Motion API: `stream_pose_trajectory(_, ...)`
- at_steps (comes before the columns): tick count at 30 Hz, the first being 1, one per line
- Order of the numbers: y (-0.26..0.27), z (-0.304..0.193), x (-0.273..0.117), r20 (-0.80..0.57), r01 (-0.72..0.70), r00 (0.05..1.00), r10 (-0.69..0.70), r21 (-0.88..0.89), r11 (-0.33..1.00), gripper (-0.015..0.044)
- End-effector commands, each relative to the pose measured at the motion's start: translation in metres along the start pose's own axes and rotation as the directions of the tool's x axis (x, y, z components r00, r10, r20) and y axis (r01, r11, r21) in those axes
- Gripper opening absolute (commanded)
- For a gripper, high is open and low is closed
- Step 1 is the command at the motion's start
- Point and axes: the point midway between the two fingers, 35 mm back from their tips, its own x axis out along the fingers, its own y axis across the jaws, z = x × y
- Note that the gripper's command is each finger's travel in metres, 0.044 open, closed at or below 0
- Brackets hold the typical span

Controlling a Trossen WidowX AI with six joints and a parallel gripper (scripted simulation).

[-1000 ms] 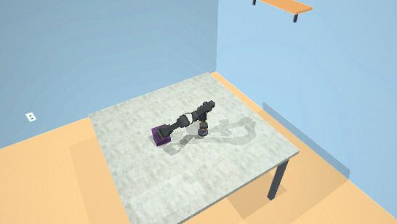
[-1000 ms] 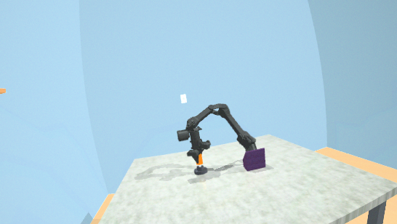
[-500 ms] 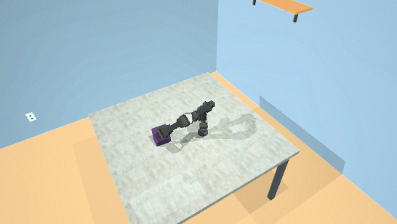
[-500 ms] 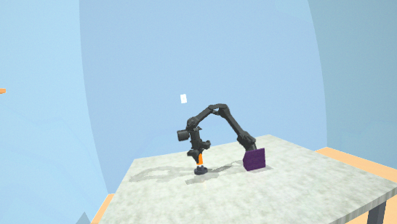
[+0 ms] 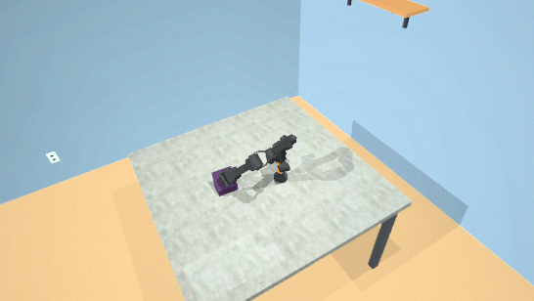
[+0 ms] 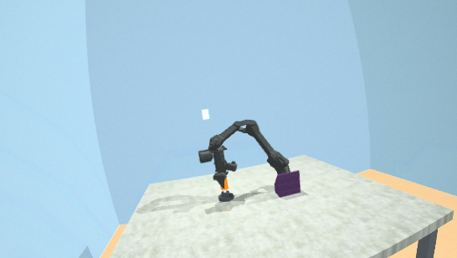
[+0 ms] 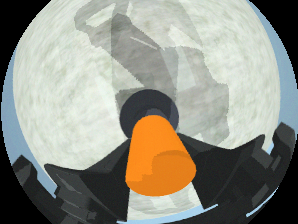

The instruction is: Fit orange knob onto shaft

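Note:
My gripper (image 5: pixel 280 168) (image 6: pixel 223 183) (image 7: pixel 161 167) points down and is shut on the orange knob (image 5: pixel 279 171) (image 6: pixel 225 185) (image 7: pixel 155 142). The knob stands roughly upright between the fingers, wider end up in the wrist view. The dark round pedestal (image 5: pixel 280 179) (image 6: pixel 226 198) (image 7: pixel 131 107) is on the table directly below. In the exterior view the knob's lower end is just above the pedestal's raised middle. The silver shaft cannot be made out clearly, and the knob's hole and flat side are hidden underneath.
The arm's purple base block (image 5: pixel 225 189) (image 6: pixel 288 184) stands on the pale mottled table (image 5: pixel 205 239) (image 6: pixel 335 214), with the arm arching from it over to the pedestal. The arm's shadows lie around the pedestal. An orange shelf (image 5: pixel 393 6) is high on the wall.

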Motion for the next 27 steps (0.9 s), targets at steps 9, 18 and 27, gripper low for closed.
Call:
stream_pose_trajectory(9,0.0008,-0.0008,0.0018,-0.001,0.001,1.000,-0.001,-0.009,1.000,0.0000)
stream_pose_trajectory(18,0.0008,-0.0007,0.0021,-0.001,0.001,1.000,-0.001,-0.009,1.000,0.0000)
stream_pose_trajectory(27,0.0008,-0.0005,-0.0002,-0.001,0.001,1.000,-0.001,-0.009,1.000,0.0000)
